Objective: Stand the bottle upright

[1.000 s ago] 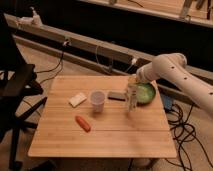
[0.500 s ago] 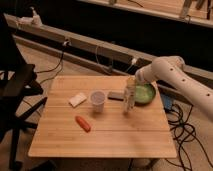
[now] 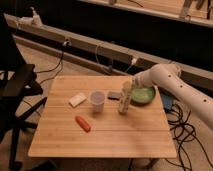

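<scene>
Gripper [image 3: 127, 90] sits right of centre above the wooden table [image 3: 100, 135], closed on nothing, beside the green bowl [image 3: 142, 95].

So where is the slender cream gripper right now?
The slender cream gripper is right of centre above the wooden table, between the translucent white cup and green bowl.

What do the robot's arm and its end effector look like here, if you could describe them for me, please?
The arm is a thick, rounded tube in glossy white, entering from the right edge, with small dark dots near its elbow. It narrows to a cream end effector over the middle of the wooden table. No cables or markings show on the arm itself.
</scene>
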